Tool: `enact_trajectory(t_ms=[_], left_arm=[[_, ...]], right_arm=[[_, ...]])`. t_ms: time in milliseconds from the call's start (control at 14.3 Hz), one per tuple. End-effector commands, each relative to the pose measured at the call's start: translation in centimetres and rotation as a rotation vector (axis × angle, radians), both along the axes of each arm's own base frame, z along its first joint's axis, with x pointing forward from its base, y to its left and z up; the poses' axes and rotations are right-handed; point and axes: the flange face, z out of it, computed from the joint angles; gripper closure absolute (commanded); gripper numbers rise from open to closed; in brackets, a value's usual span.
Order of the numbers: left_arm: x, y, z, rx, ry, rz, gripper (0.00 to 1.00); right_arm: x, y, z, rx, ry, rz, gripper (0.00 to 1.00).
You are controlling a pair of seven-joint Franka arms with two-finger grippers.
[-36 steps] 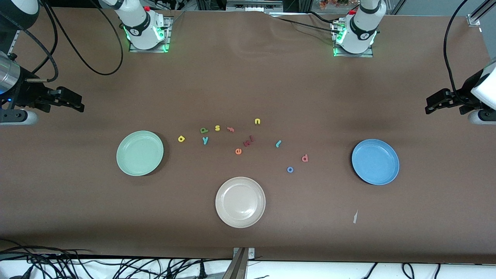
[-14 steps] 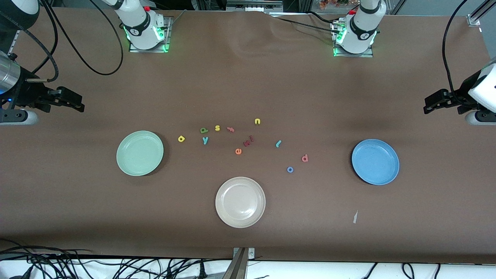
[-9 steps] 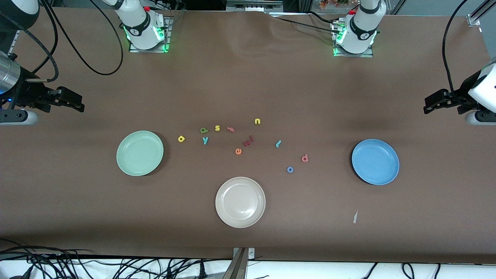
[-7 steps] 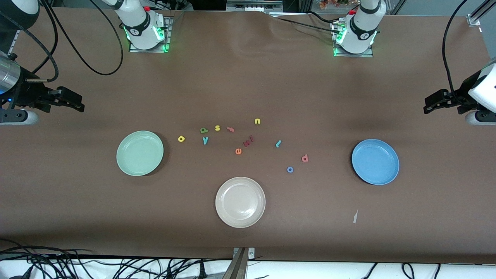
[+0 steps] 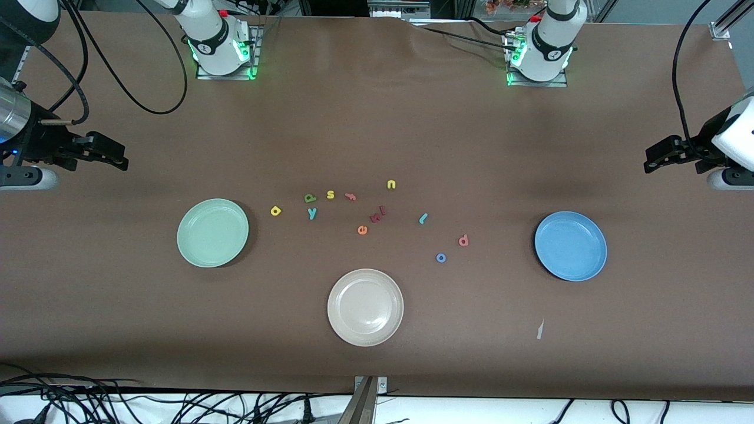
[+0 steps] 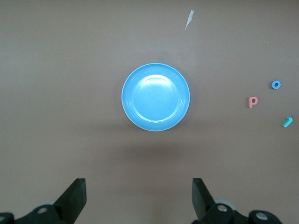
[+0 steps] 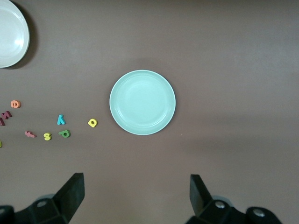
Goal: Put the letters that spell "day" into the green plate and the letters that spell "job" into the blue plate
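Letters lie mid-table: a (image 5: 275,211), d (image 5: 310,198), y (image 5: 312,213) by the green plate (image 5: 212,232) toward the right gripper (image 5: 115,156), j (image 5: 423,218), o (image 5: 440,257), b (image 5: 463,240) nearer the blue plate (image 5: 570,246) and left gripper (image 5: 657,158), both fingers spread, empty.

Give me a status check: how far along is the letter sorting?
Nothing is sorted yet. The green plate and blue plate are both empty. Nothing is in hand: the left gripper and right gripper wait open, high at the table's ends. Left: green d, yellow a, teal y, teal j, blue o, salmon b.
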Motion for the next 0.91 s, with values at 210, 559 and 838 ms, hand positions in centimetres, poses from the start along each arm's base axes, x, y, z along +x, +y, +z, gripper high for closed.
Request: enact_trajectory(t_ms=[210,559,838], left_arm=[[-0.2,0.2,0.1,0.008,0.002,-0.017,0.00],[-0.2,0.2,0.2,0.008,0.001,-0.017,0.00],[0.4,0.2,-1.2,0.008,0.023,0.000,0.00]], right_arm=[[-0.1,0.3,0.7,0.005,-0.010,-0.008,0.00],[-0.1,0.3,0.6,0.005,-0.008,-0.008,0.00],[-0.2,0.4,0.5,0.005,-0.002,-0.007,0.00]])
